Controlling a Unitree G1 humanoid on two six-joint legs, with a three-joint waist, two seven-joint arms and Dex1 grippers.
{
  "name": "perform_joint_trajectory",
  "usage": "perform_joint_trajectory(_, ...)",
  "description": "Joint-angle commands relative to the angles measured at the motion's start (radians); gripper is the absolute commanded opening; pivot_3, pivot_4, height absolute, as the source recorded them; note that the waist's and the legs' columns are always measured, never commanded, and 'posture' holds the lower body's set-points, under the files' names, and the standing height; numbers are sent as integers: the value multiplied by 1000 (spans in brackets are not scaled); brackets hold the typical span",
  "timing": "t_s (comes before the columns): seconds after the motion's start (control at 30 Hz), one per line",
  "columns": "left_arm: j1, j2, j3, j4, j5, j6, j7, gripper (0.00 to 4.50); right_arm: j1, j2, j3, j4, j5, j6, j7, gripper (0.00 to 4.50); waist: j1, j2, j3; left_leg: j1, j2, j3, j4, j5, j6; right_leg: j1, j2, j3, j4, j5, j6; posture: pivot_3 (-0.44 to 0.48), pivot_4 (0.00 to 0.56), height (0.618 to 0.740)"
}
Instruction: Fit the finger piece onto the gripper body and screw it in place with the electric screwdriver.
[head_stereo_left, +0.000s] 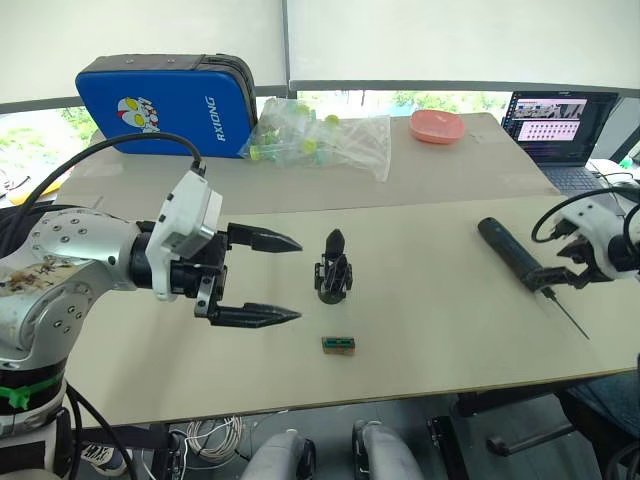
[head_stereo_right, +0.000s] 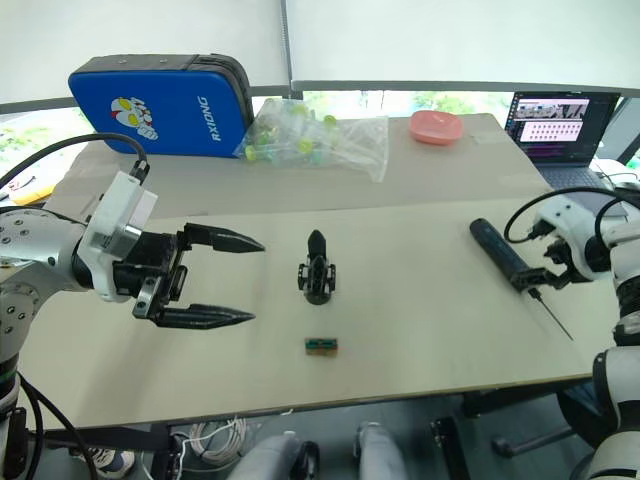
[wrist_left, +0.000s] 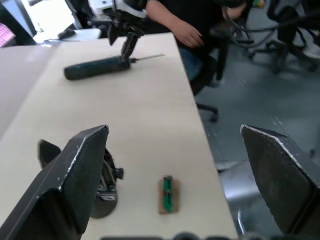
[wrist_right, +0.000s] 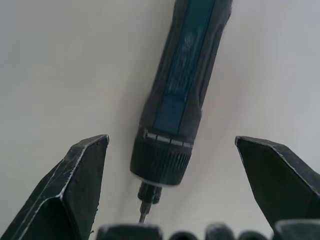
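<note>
gripper body (wrist_left: 102, 182): partly behind left pincer finger | electric screwdriver (wrist_right: 177, 100): wholly in frame

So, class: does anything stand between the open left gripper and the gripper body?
Nothing visible does. The left gripper faces the gripper body across bare table; the small green block lies nearer the front edge, off that line.

The left white-cased gripper (head_stereo_left: 272, 279) hangs with black fingers spread wide; the right white-cased gripper (head_stereo_left: 563, 277) gapes likewise.
</note>
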Motion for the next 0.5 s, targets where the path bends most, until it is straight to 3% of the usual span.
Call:
perform_joint_trajectory(0.03,-31,-19,9,-2,-28,-5,58,4475,-58,50,-33,90,-17,-35,-79,4500,0,0,0,0,0,0,0,0,0,1,0,0,0,0,0,0,150,740)
perform_joint_trajectory(0.23,-32,0,19,-32,-80,15,83,4475,-93,109,-40,187,-53,-70,-169,4500,-6,1,1,5,-1,-1,0,0,-1,5,0,1,0,0,0,0,150,740)
perform_joint_trajectory(0.4,-48,4,0,-19,-81,2,97,4500,-106,127,-47,221,-68,-98,-200,2962,-8,1,1,5,-1,-2,0,1,-1,6,1,0,0,0,0,0,150,740)
perform_joint_trajectory(0.5,-43,9,-13,-10,-67,-9,88,4500,-129,122,-40,216,-79,-128,-121,1911,-10,1,1,7,-1,-2,0,1,-1,8,1,1,0,0,0,0,150,740)
